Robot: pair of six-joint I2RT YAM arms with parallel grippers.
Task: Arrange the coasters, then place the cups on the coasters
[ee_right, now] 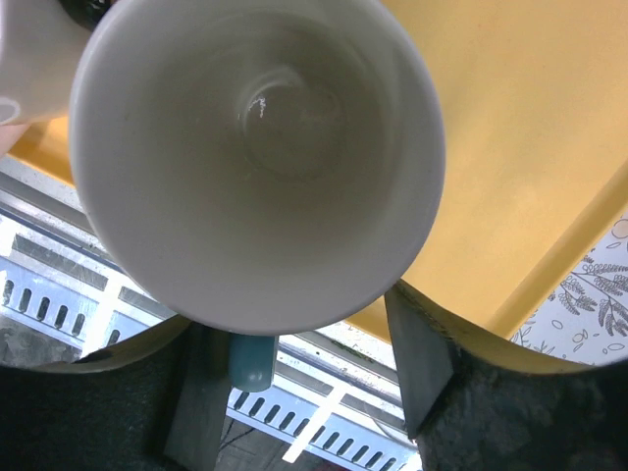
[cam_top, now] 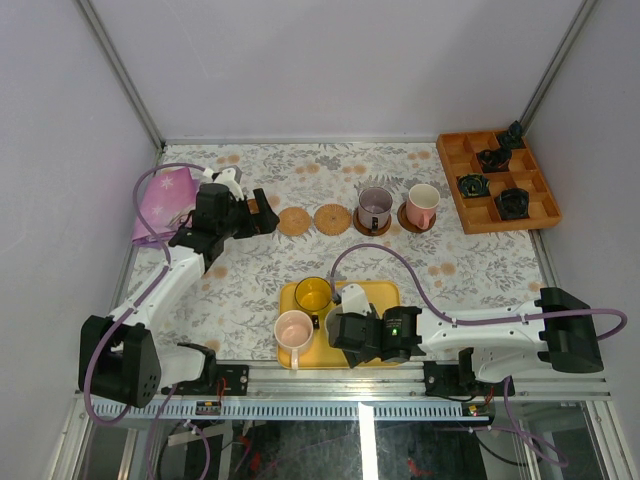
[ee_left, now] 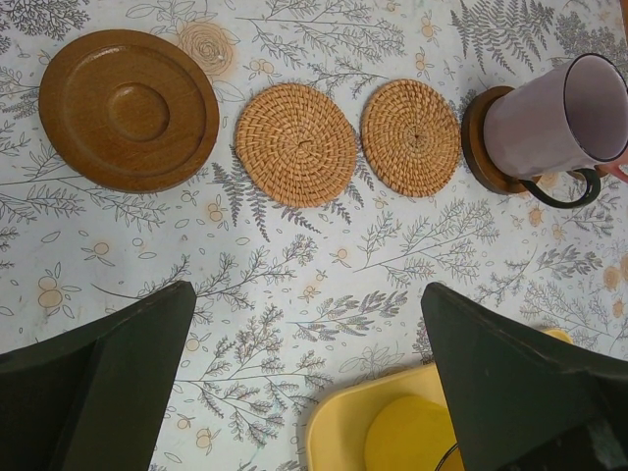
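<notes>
Cup in hand: a mug (ee_right: 255, 147) with a glossy white inside and a blue handle (ee_right: 250, 361), upright on the yellow tray (ee_right: 530, 147) at the near edge of the tabletop (ee_left: 294, 294).
Right jaws: the right gripper (ee_right: 306, 365) straddles the handle of this mug, part-way closed, with the fingers close against its wall. I cannot tell whether they press on it yet.
Doing it well: probably squeeze on the handle, then lift straight up past the tray lip, the yellow cup (cam_top: 313, 293) and the pink cup (cam_top: 293, 328). Set it down centred on a free coaster.
Free coasters: two tan woven discs (ee_left: 295, 144) (ee_left: 411, 136), rough and flat, and a dark wooden disc (ee_left: 128, 108), smooth with a dished centre.
Taken coasters: the purple-grey cup (ee_left: 549, 118) sits on a dark coaster (ee_left: 478, 147); the cream-pink cup (cam_top: 423, 203) sits on another.
Left jaws: the left gripper (ee_left: 304, 392) is spread wide and empty above the tabletop, near the coaster row.
Handling: glazed walls look slippery, so a firm, level grip seems wise.
</notes>
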